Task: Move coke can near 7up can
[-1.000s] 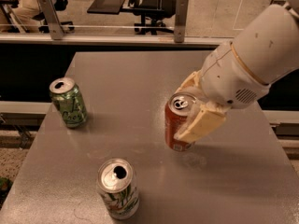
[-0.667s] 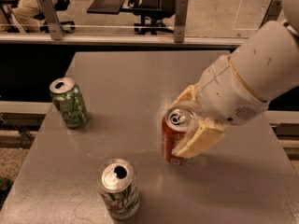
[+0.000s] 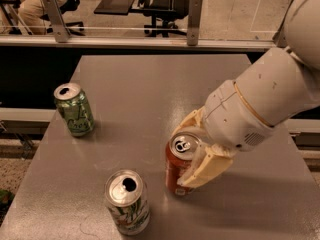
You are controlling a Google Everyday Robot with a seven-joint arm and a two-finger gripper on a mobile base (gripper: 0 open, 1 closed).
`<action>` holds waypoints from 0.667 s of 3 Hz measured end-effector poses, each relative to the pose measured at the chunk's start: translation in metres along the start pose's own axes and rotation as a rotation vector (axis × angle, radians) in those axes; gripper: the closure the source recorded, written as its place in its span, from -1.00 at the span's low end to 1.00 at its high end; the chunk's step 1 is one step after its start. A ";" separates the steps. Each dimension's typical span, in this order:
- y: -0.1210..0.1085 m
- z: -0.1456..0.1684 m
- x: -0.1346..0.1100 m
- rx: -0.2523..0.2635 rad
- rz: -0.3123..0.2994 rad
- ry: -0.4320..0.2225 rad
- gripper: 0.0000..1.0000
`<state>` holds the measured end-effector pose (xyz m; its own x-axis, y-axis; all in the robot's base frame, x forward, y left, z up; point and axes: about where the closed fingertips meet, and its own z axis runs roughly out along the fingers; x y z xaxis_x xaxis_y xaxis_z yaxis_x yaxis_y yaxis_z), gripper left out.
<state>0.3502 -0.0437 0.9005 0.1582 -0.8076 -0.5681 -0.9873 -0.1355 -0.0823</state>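
The coke can [image 3: 176, 170], orange-red with a silver top, stands upright on the grey table [image 3: 150, 94] right of centre near the front. My gripper [image 3: 192, 151] is shut on the coke can, with cream fingers [image 3: 205, 166] on either side of its upper body. The 7up can [image 3: 127, 202], white with green streaks and a silver top, stands upright at the front, a short way left of the coke can and apart from it.
An all-green can [image 3: 75, 109] stands upright at the table's left side. My large white arm [image 3: 265, 99] covers the right part of the table. Behind the table runs a metal rail [image 3: 125, 41], with chairs [image 3: 165, 4] beyond it.
My gripper has carried the coke can toward the front and left, closer to the 7up can. The two other cans have not moved.
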 end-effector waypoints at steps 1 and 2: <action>0.007 0.016 0.001 -0.047 -0.019 -0.002 0.65; 0.011 0.024 -0.001 -0.073 -0.036 0.003 0.20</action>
<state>0.3386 -0.0306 0.8807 0.1933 -0.8031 -0.5636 -0.9777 -0.2059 -0.0420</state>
